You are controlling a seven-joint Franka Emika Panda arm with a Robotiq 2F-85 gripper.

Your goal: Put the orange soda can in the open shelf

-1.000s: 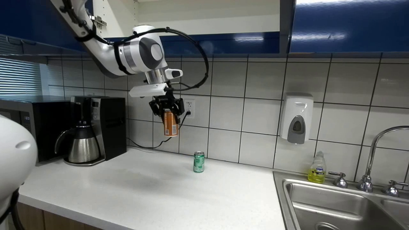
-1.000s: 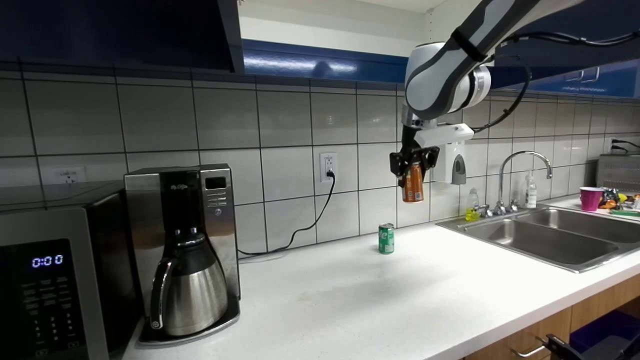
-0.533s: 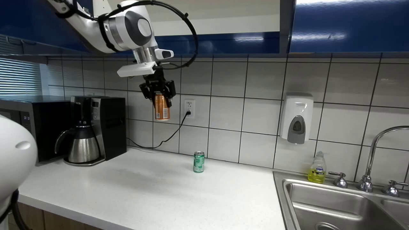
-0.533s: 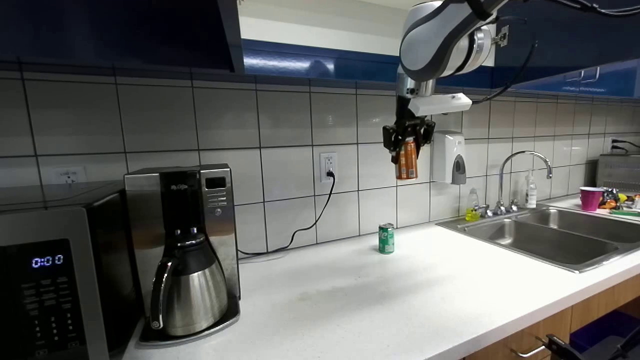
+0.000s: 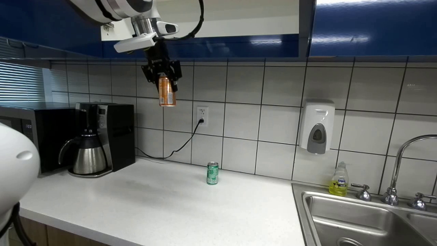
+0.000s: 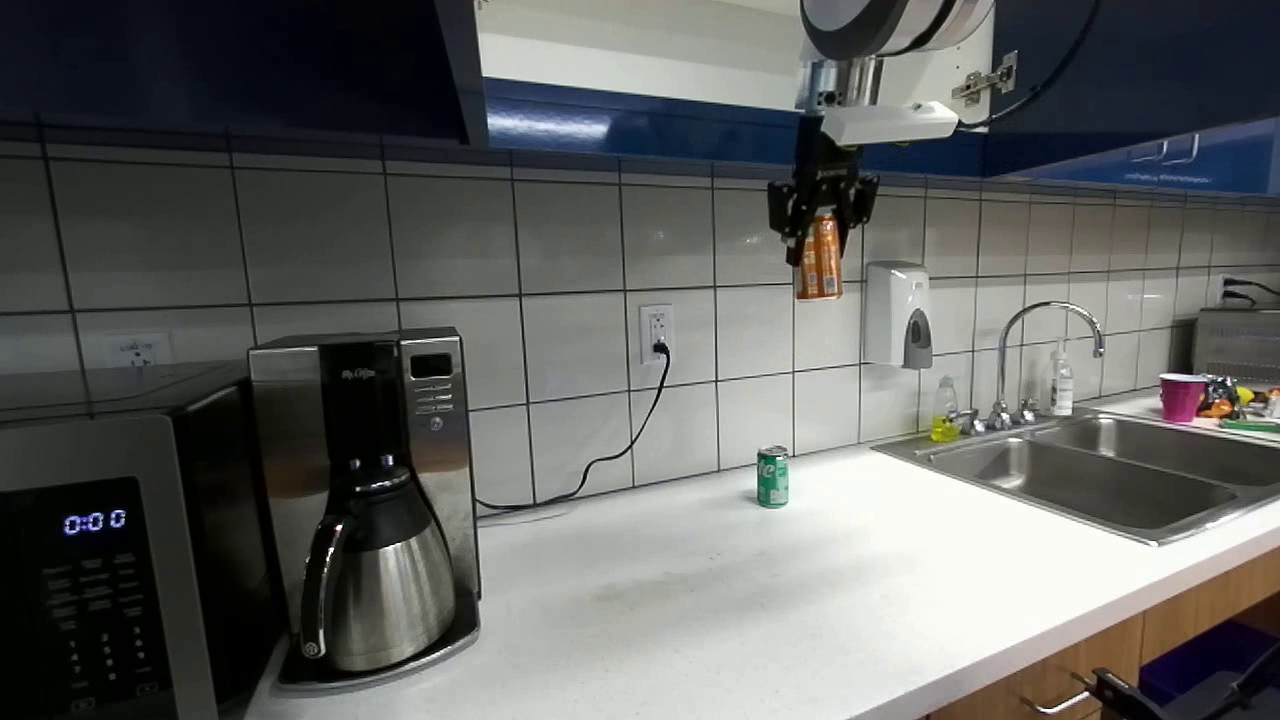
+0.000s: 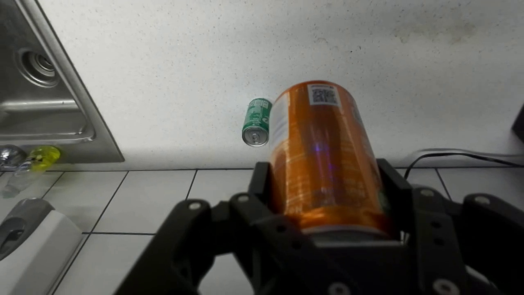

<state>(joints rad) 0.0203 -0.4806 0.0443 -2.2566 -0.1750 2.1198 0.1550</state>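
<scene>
The orange soda can (image 5: 167, 94) hangs nearly upright in the air, well above the counter, and also shows in an exterior view (image 6: 820, 265). My gripper (image 5: 167, 84) points down and is shut on the can's upper part. In the wrist view the fingers (image 7: 327, 180) press on both sides of the can (image 7: 321, 143), with its silvery end toward the palm. The open shelf (image 5: 239, 20) has a pale interior above a blue lower edge, and also shows in an exterior view (image 6: 620, 45). The can is below that edge. The shelf's upper part is out of view.
Blue cabinet fronts (image 5: 372, 27) flank the shelf, with a metal hinge (image 6: 985, 80) beside the arm. A green can (image 5: 212, 173) stands on the counter below. A coffee maker (image 6: 370, 500), a microwave (image 6: 90, 540), a soap dispenser (image 5: 317, 126) and a sink (image 5: 341, 212) are around.
My gripper has risen steadily with the orange can in it, up to just below the shelf's blue edge. It has also shifted a little sideways. The green can has not moved.
</scene>
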